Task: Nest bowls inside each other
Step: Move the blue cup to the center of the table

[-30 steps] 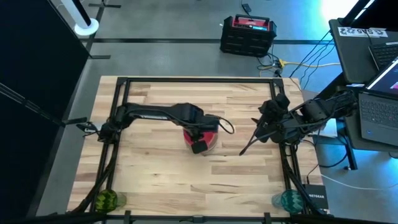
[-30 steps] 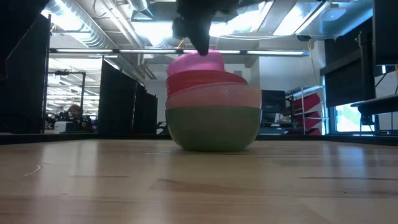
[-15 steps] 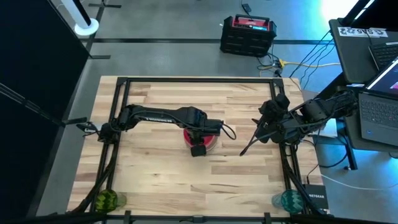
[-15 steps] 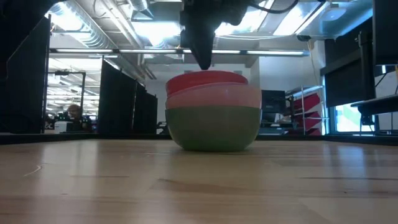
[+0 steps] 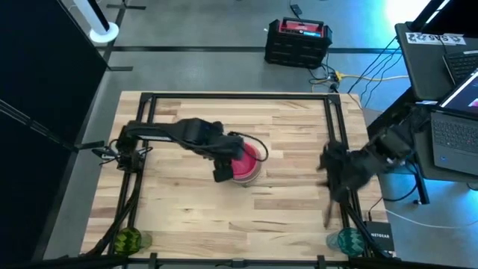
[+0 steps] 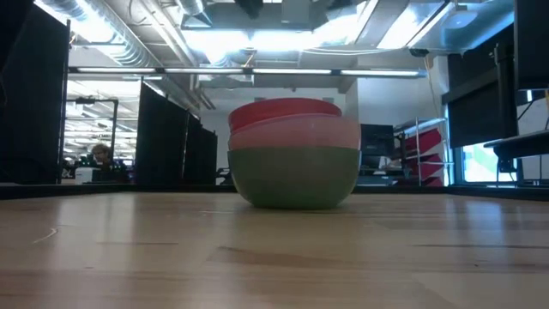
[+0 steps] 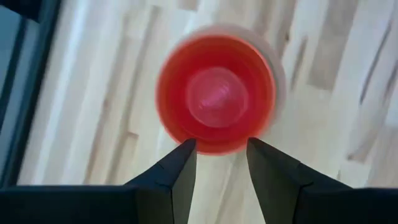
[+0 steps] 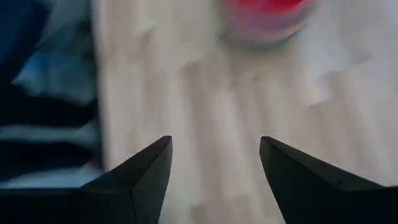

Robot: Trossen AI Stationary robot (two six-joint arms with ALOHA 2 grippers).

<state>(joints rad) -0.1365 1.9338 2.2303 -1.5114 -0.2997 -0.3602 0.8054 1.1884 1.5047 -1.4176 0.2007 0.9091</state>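
Observation:
The bowls stand nested in one stack (image 5: 248,166) at the table's middle. In the low view a green bowl (image 6: 294,176) rests on the wood, with a lilac-pink bowl (image 6: 294,133) and a coral-pink bowl (image 6: 287,111) in it. The left wrist view looks down into the coral bowl (image 7: 216,94), where a magenta bowl (image 7: 216,99) sits. My left gripper (image 7: 221,144) hangs open above the stack's left near rim (image 5: 222,173) and touches nothing. My right gripper (image 8: 214,142) is open over the table's right near side (image 5: 328,214), and the stack (image 8: 264,15) shows far ahead of it.
A patterned green cup (image 5: 127,240) and a teal cup (image 5: 345,240) sit at the table's near corners. A black frame (image 5: 239,96) runs round the table. Laptops (image 5: 455,127) and cables lie beyond the right edge. Bare wood (image 5: 224,217) lies in front of the stack.
My left gripper has let go of the magenta bowl, which was tilted on top and now sits down inside the stack. That gripper has risen out of the low view. My right arm has swung toward the near right corner.

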